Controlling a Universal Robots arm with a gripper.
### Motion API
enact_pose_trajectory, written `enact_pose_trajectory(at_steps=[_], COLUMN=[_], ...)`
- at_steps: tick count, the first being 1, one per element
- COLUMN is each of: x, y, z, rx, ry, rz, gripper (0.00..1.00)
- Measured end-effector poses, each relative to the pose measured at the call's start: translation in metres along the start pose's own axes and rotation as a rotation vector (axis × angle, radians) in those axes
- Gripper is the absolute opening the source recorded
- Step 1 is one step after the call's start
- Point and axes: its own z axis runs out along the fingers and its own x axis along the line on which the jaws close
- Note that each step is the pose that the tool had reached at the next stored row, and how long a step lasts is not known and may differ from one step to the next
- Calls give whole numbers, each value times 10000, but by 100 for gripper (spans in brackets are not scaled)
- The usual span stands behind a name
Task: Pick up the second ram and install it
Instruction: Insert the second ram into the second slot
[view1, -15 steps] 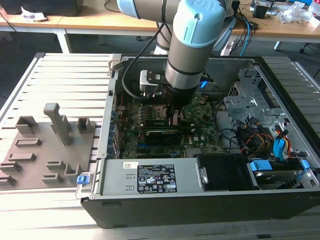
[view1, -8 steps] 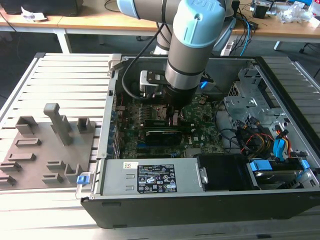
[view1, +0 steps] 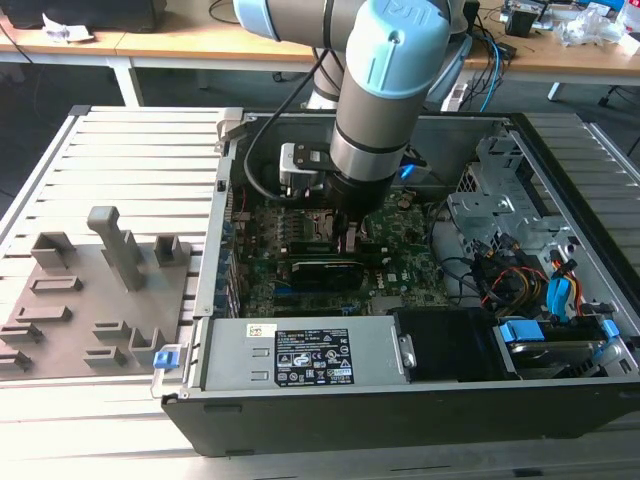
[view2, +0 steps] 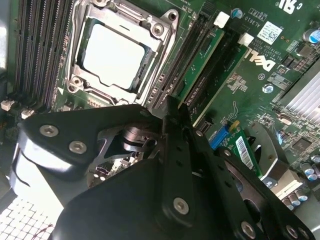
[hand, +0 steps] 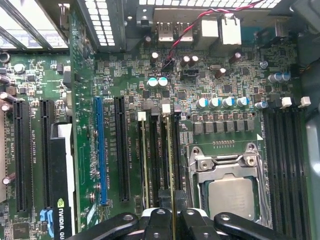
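Arm is reaching down into the open PC case (view1: 560, 190), w/ the gripper (view1: 349, 238) sitting low over the motherboard (view1: 400, 270), just beside the CPU socket (view1: 310, 222) on the exterior view's near side of it.

In the first wrist view the gripper (hand: 173, 214) fingers (hand: 159, 220) are pinching the second ram (hand: 171, 165) by its top edge, closed tight on both faces. The stick is standing on edge in a memory slot (hand: 176, 150) right next to the CPU socket (hand: 231, 187), running the slot's length. Can't tell if it's fully seated. Another ram stick (hand: 143, 160) is sitting in a slot on the far side of it from the socket, a few slots apart.

In the second wrist view the fingers (view2: 176, 131) are coming together over the slots, w/ the ram edge (view2: 202, 62) showing as a thin green strip beside the CPU socket (view2: 117, 52).

Grey plastic tray (view1: 90, 290) is lying outside the case, well apart from the socket.
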Motion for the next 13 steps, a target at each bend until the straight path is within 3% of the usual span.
enact_pose_trajectory(at_steps=[8, 9, 10, 11, 13], x=[-1, 0, 0, -4, -34], y=[-1, 0, 0, 2, 14], z=[7, 3, 2, -30, -189], rx=[5, 1, 1, 0, 0], ry=[-15, -4, -3, 1, 6], rz=[0, 0, 1, 1, 1], gripper=[15, 21, 21, 21, 21])
